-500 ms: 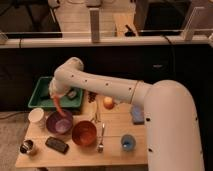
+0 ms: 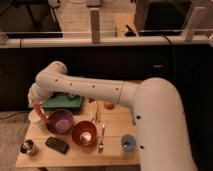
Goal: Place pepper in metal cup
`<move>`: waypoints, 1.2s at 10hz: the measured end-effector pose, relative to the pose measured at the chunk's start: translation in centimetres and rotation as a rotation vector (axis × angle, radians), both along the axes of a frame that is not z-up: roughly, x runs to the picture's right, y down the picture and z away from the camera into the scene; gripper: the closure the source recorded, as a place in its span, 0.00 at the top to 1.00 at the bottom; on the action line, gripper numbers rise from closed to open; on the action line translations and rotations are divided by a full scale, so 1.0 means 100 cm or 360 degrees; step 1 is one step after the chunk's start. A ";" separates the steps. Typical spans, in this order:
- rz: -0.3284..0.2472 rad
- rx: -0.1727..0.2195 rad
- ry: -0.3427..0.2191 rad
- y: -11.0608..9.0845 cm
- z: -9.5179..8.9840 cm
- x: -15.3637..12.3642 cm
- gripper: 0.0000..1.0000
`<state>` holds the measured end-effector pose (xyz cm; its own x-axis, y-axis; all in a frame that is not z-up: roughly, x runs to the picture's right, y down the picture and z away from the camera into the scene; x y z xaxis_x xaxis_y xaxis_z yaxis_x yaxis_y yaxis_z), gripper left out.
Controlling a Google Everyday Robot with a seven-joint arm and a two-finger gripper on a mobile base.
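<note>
The pepper point(image 2: 41, 114) is a slim red-orange chili that hangs from my gripper point(image 2: 35, 103) at the left end of the white arm. The gripper is shut on its upper end and holds it in the air, over the left rim of the purple bowl point(image 2: 60, 121) and beside a white paper cup point(image 2: 34, 116). The metal cup point(image 2: 27, 146), small and shiny with a dark inside, stands at the table's front left corner, below and slightly left of the pepper.
A green tray point(image 2: 64, 102) lies behind the purple bowl. A red-orange bowl point(image 2: 84, 133), a fork point(image 2: 101, 141), a black flat object point(image 2: 57, 145) and a blue cup point(image 2: 128, 144) stand on the wooden table point(image 2: 80, 155). A round orange fruit point(image 2: 108, 105) sits further back.
My gripper has moved left with the pepper, from above the purple bowl to its left rim, nearer the metal cup. The things on the table have not moved.
</note>
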<state>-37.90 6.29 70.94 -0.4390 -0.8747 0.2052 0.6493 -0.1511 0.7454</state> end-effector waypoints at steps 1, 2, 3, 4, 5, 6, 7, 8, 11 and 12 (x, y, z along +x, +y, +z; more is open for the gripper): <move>-0.0114 -0.0031 -0.0028 0.017 0.000 -0.025 0.02; -0.0182 -0.0053 -0.0039 0.028 -0.001 -0.037 0.02; -0.0245 -0.0074 -0.0045 0.039 -0.003 -0.045 0.02; -0.0333 -0.0097 -0.0044 0.057 -0.007 -0.052 0.02; -0.0413 -0.0112 -0.0037 0.074 -0.010 -0.058 0.02; -0.0478 -0.0121 -0.0026 0.089 -0.011 -0.064 0.02; -0.0536 -0.0130 -0.0011 0.103 -0.011 -0.068 0.02; -0.0578 -0.0137 0.0005 0.111 -0.009 -0.069 0.02; -0.0714 -0.0158 0.0068 0.139 -0.003 -0.071 0.02; -0.0739 -0.0164 0.0090 0.143 -0.001 -0.068 0.02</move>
